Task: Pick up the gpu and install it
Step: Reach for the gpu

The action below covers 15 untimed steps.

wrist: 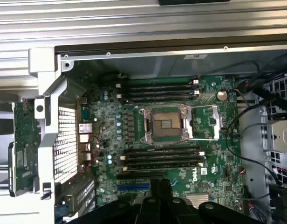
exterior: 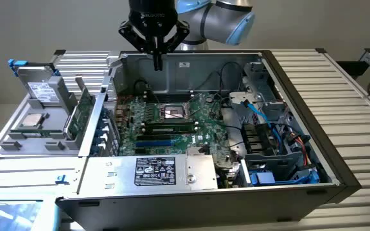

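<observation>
Gripper [exterior: 157, 63] hung above the rear of an open computer case [exterior: 191, 209], its jaws clenched together on nothing.

Directly beneath the jaws lay the green motherboard [wrist: 208, 116], its bare processor socket [wrist: 164, 123] just ahead of them. The gpu [exterior: 77, 115] stood on edge in a grey rack [exterior: 24, 144] outside the case wall, well apart from the jaws toward the exterior view's left, its green face showing. Farther from the jaws in the same rack sat a silver hard drive [exterior: 44, 89] and a processor chip [exterior: 31, 122].
</observation>
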Available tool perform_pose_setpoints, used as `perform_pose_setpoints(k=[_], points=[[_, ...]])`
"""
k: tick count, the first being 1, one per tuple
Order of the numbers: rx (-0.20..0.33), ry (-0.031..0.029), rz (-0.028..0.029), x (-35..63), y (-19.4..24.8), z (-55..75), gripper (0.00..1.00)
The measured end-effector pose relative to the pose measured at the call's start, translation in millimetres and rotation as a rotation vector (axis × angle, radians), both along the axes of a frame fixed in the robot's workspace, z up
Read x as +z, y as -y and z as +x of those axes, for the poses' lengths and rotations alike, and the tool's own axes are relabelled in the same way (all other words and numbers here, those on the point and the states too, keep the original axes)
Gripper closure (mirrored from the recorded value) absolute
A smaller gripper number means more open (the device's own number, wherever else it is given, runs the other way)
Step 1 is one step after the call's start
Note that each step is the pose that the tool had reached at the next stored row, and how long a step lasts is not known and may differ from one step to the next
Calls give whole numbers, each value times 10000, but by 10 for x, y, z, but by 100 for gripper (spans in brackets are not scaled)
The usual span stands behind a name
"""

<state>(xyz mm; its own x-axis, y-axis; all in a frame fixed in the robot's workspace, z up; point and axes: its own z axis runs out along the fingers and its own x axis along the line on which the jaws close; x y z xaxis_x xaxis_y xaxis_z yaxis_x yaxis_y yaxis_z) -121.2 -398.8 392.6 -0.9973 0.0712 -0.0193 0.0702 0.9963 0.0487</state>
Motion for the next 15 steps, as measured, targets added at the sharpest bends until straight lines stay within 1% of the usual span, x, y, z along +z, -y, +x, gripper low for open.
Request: perform_pose_setpoints(k=[15], points=[[-3, -2, -2, 1, 0, -15, 88]])
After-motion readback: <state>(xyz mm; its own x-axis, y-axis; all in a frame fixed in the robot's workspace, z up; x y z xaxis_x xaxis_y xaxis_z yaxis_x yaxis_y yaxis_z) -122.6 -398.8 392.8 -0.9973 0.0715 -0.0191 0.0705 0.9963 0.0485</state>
